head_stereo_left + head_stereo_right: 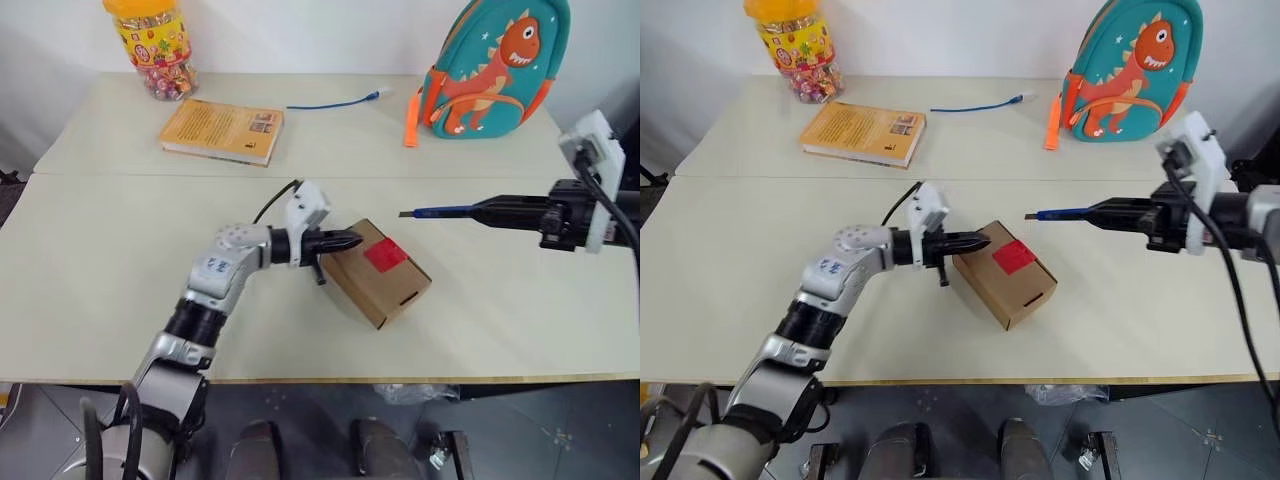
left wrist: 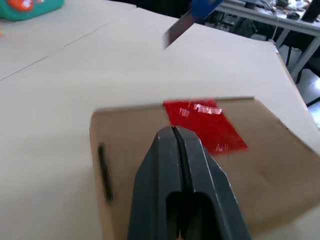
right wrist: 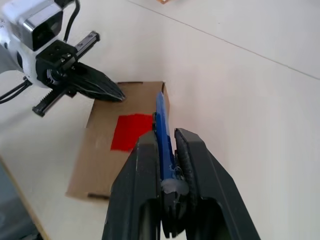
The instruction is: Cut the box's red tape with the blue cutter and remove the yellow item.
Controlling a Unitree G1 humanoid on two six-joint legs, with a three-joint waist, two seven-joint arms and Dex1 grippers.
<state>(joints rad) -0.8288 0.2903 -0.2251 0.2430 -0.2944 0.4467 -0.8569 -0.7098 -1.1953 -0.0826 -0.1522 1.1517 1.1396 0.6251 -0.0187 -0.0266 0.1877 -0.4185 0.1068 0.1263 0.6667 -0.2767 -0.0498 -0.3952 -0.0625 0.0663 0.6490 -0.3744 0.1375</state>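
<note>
Holding the blue cutter (image 1: 437, 211) in my right gripper (image 1: 478, 211), jaws clamped on its handle, I have the blade end pointing toward the box (image 1: 377, 272) from its right, well apart and raised above the surface (image 1: 100, 270). The cutter's long axis runs roughly level, aimed past the box's far corner rather than down at the red tape (image 1: 385, 255). That tape sits on the box's top face, near the far right edge, so from the blade it lies down and to the left. My left gripper (image 1: 345, 240) has its jaws pressed fully together with nothing between them, its tip resting at the box's far left corner, touching or just above the cardboard; I judge it is there to steady the box. It is the nearer arm to the tape, but the cutting falls to the right one. The flaps are shut, so the yellow item is presumably inside, hidden. Next I need to tip the blade down and bring it leftward onto the tape
</note>
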